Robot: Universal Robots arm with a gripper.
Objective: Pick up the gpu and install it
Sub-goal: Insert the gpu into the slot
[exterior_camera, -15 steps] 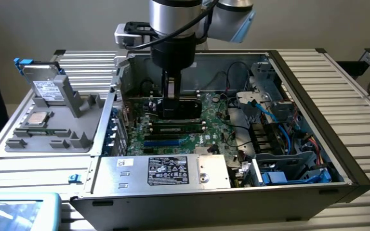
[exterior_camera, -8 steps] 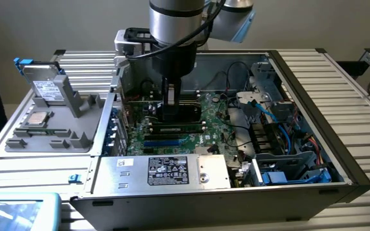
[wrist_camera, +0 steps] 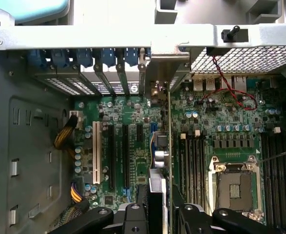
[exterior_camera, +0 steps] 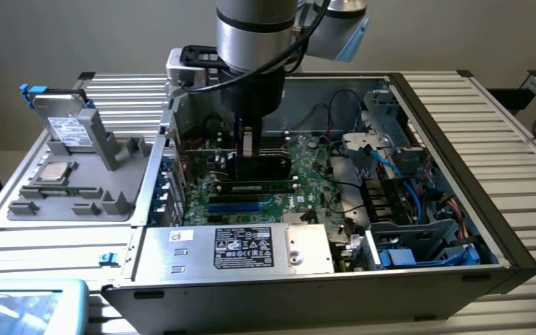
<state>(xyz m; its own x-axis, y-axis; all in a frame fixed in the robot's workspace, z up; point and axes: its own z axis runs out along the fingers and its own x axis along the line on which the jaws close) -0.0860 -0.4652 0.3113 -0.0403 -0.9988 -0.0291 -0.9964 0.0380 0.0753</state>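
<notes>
**Item 1.** End effector: we record it pinching the gpu, one finger on each face, above the motherboard.

**Item 2.** Gpu: held upright and edge-on over the motherboard's expansion slots, with its silver bracket end towards the rear slot covers. We cannot tell whether its lower edge touches the motherboard.

**Item 3.** Empty CPU socket: on the motherboard, just beside the gpu.

**Item 4.** Power supply: a silver box with a black label, at the motherboard's edge nearest the exterior camera.

**Item 5.** Computer case: lying open on the slatted desk, enclosing the motherboard.

**Item 6.** Grey parts tray: well apart from the motherboard, outside the case. It carries an upright hard drive and a CPU chip.
</notes>
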